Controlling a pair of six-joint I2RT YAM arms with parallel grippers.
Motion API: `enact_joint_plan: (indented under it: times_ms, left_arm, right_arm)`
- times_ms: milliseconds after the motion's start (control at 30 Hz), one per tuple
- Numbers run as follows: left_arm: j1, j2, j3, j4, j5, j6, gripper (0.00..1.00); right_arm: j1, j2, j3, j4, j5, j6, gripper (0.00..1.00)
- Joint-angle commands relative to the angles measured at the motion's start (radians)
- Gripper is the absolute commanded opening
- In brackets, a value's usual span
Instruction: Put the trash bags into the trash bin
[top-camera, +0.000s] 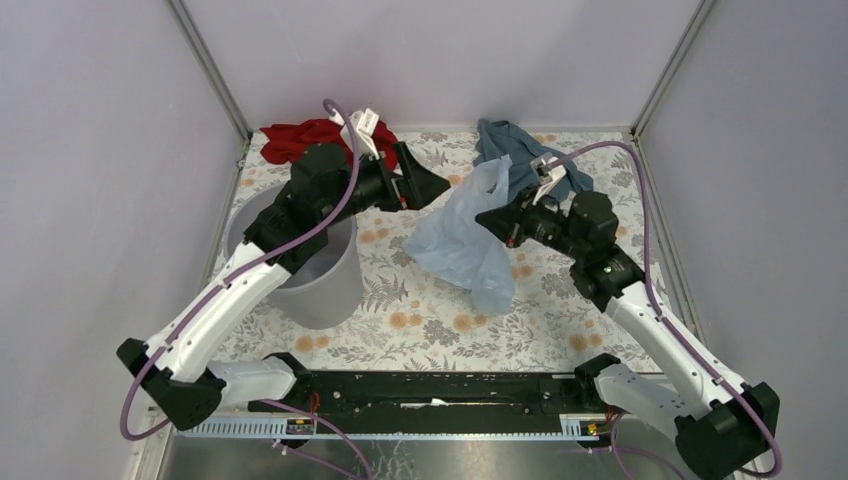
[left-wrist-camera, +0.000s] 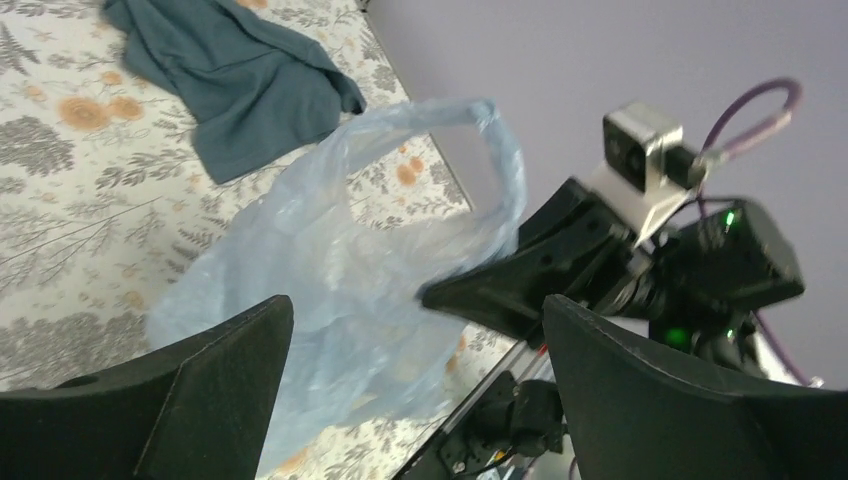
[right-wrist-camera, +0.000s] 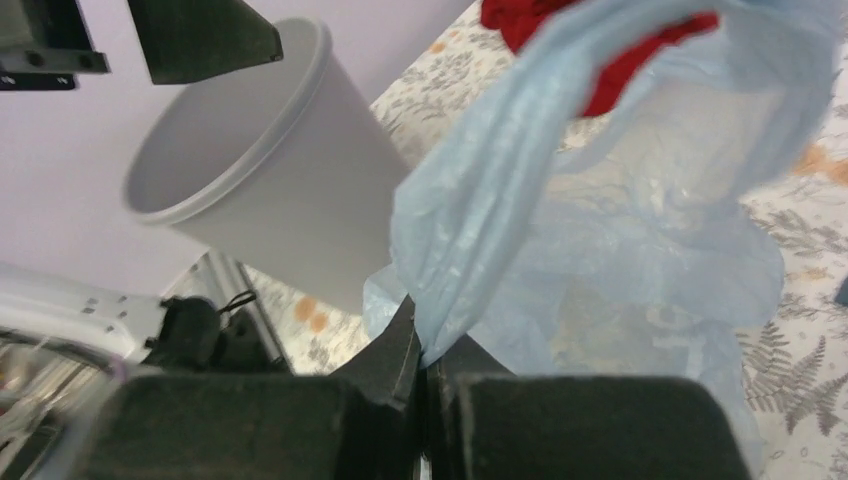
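Observation:
The trash bag (top-camera: 462, 238), thin pale blue film, hangs in the air above the middle of the table, one handle loop standing up. My right gripper (top-camera: 492, 220) is shut on the bag's right edge; in the right wrist view the film (right-wrist-camera: 600, 250) is pinched between the closed jaws (right-wrist-camera: 422, 335). My left gripper (top-camera: 422, 186) is open just left of the bag, with nothing between its fingers (left-wrist-camera: 417, 305); the bag (left-wrist-camera: 340, 280) hangs beyond them. The grey trash bin (top-camera: 330, 290) stands upright at the left under the left arm, its inside showing nothing in the right wrist view (right-wrist-camera: 270, 190).
A red cloth (top-camera: 300, 138) lies at the back left beside the bin. A teal-blue cloth (top-camera: 515, 150) lies at the back right behind the bag. The table has a floral cover, walls on three sides, and the black arm rail (top-camera: 430, 390) along the near edge.

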Motion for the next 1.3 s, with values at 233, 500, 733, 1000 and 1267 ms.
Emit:
enact_joint_plan:
  times_ms: [233, 500, 733, 1000, 1267]
  left_arm:
    - [-0.043, -0.025, -0.202, -0.041, 0.097, 0.099, 0.99]
    - [-0.233, 0.116, -0.156, -0.153, -0.204, 0.156, 0.95]
    - [-0.281, 0.183, -0.164, -0.202, -0.451, 0.140, 0.71]
    - [-0.282, 0.196, -0.170, -0.178, -0.509, 0.129, 0.45]
    - [-0.274, 0.039, -0.179, -0.123, -0.659, 0.185, 0.00]
  right_arm:
    - [-0.214, -0.046, -0.020, 0.065, -0.455, 0.153, 0.00]
    - [-0.223, -0.057, -0.004, 0.030, -0.458, 0.135, 0.00]
    - [-0.224, -0.078, 0.000, 0.008, -0.457, 0.126, 0.00]
    - [-0.224, -0.108, 0.008, -0.024, -0.446, 0.109, 0.00]
    - [-0.225, -0.179, -0.012, -0.192, -0.325, 0.021, 0.00]
